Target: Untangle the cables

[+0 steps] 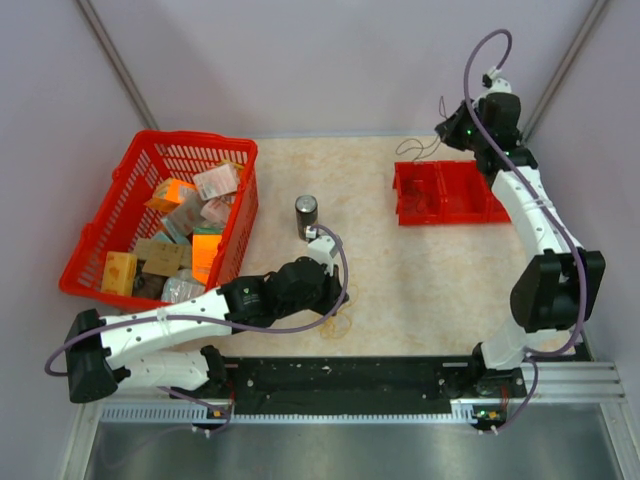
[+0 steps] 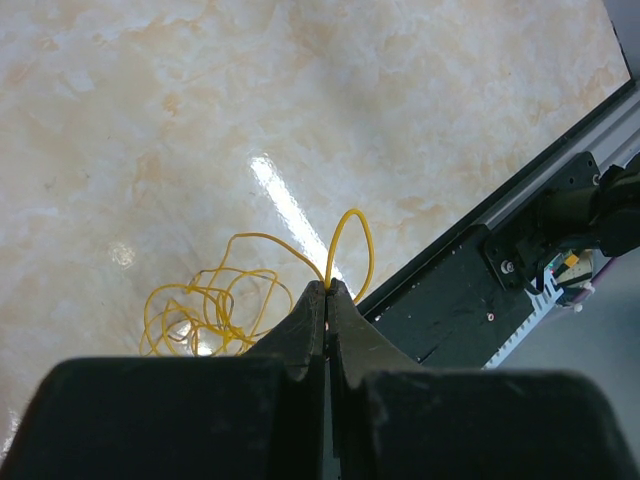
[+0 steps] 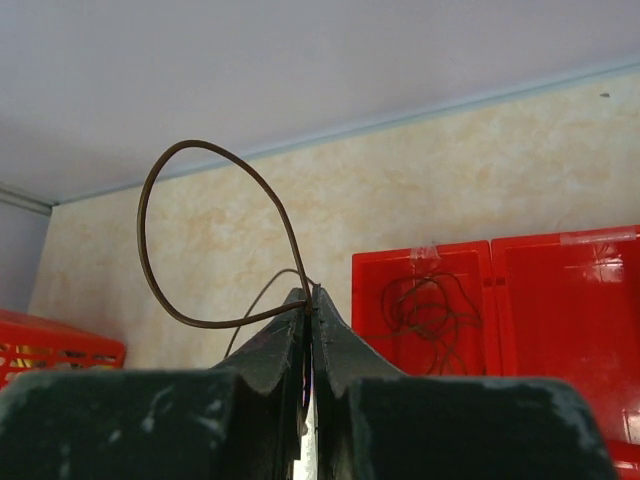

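Note:
My left gripper [image 2: 328, 288] is shut on a loop of the yellow-orange wire [image 2: 352, 225]. The rest of that wire lies in a loose tangle [image 2: 205, 305] on the marble-pattern table just left of the jaws. In the top view the left gripper [image 1: 328, 298] is low near the front edge, with the yellow wire [image 1: 338, 326] beside it. My right gripper [image 3: 310, 292] is shut on a thin black wire that loops up to the left [image 3: 146, 230]. It is raised at the far right [image 1: 447, 126], the black wire [image 1: 413, 149] hanging toward the red bins. More dark wire [image 3: 430, 312] lies coiled in the left bin.
A red basket [image 1: 120, 200] full of boxes stands at the left. A dark can [image 1: 306, 215] stands upright mid-table. Two red bins [image 1: 470, 208] sit at the back right. The black base rail [image 1: 340, 375] runs along the front edge, close to the left gripper.

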### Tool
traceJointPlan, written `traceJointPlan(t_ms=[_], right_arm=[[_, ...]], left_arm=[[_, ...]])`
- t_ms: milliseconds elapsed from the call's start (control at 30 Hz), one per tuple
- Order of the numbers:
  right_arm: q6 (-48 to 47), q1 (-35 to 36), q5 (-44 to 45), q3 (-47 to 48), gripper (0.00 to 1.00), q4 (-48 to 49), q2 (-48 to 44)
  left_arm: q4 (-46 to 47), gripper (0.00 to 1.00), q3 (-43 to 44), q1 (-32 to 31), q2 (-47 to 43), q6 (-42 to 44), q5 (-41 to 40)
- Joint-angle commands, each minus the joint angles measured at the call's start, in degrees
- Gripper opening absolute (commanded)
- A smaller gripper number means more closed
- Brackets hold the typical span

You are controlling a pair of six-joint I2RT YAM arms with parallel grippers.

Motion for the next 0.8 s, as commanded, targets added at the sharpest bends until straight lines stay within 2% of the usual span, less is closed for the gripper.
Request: traceJointPlan(t_ms=[0, 200, 367, 467, 700, 767], right_arm=[[0.89, 1.2, 1.39, -0.44, 0.0, 3.49, 3.26], [-1.2, 2.34, 6.56, -0.18, 0.0, -0.46, 12.83], [-11.04, 8.13, 22.02, 3.59, 0.0, -5.12, 21.27], [-12.56, 9.64, 28.8, 6.94, 0.0, -8.54, 24.88], [-13.61, 10.08, 29.43, 9.14, 0.0, -14.08, 28.75], [-13.96, 10.17, 28.99, 12.11, 0.01, -18.2, 30.25]], left_arm=[[2.37, 0.0, -0.5, 0.14, -1.26, -0.61, 1.05], [2.11, 0.0, -1.12, 0.14, -2.22, -1.14, 0.61], [1.58, 0.0, -0.85, 0.14, -2.75, -1.14, 0.44], [1.05, 0.0, -0.76, 0.14, -2.93, -1.23, 0.26], [1.14, 0.0, -1.12, 0.14, -3.19, -2.63, 1.14], [1.14, 0.0, -1.03, 0.14, -2.93, -2.9, 1.84]])
